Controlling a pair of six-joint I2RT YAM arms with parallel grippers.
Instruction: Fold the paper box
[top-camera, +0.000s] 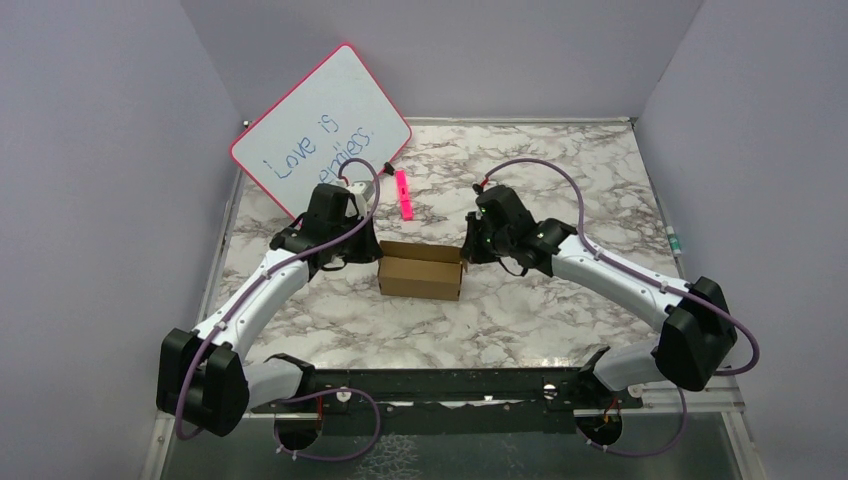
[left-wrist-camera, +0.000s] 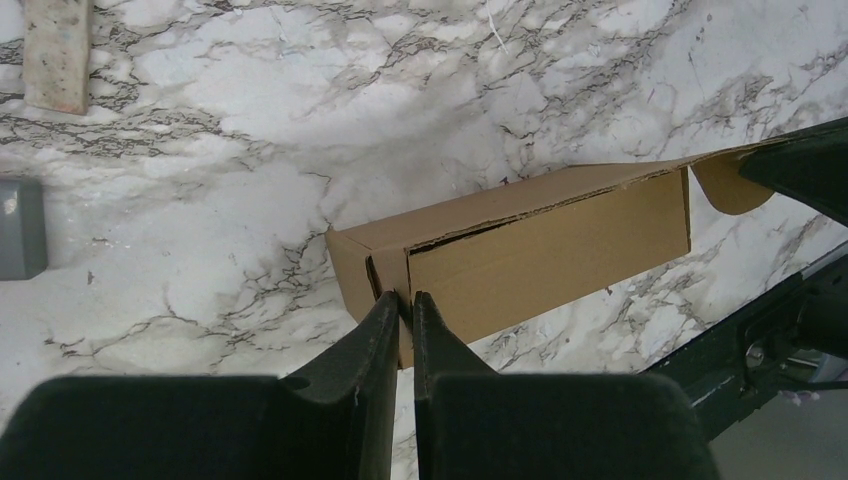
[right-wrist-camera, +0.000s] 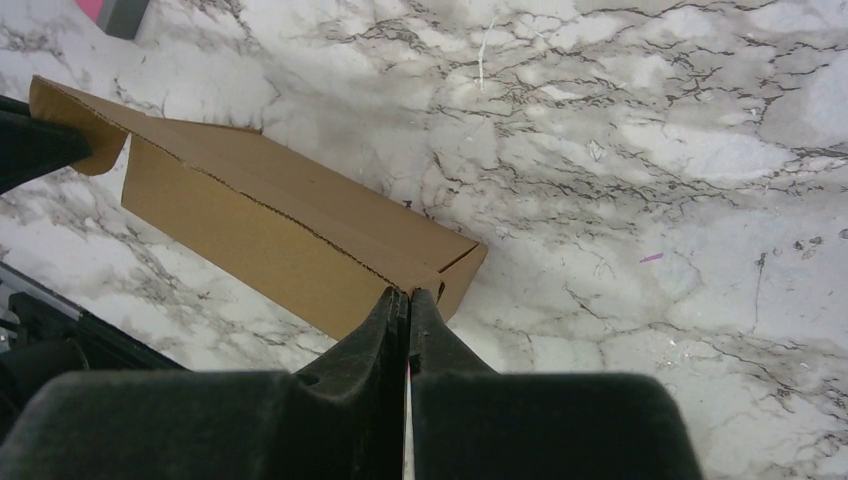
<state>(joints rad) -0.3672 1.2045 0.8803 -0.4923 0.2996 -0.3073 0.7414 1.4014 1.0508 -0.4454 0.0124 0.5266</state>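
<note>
1. The paper box (top-camera: 420, 270) lies near the middle of the marble table (top-camera: 560, 320), long side toward the arms, with one claw at each short end.
2. The left claw (left-wrist-camera: 408, 300) is shut down to a slit, and cardboard from the box's near end sits in that slit, so it has hold of the box.
3. The right claw (right-wrist-camera: 408, 295) is pressed shut at the other end. The left wrist view shows a rounded ear (left-wrist-camera: 722, 185) of the box running into its dark finger, so it seems to have that ear pinched (its own camera hides the contact).
4. Risk: the ears may tear or crease. Both grips are on thin cardboard, and if the arms pull apart or twist unevenly the strain lands on those small tabs.
5. Risk: the box may spring open. The seam along its top front edge gapes a little, and a tab pushed in off-line would buckle instead of tucking.
6. Risk: one grip may slip. If so, the other claw would drag or swing the light box across the smooth table, possibly toward the pink marker (top-camera: 403, 195) lying just behind it.
7. Count: one box, two claws with two fingers each, one whiteboard (top-camera: 320, 125) propped at the back left, and one pink marker.
</note>
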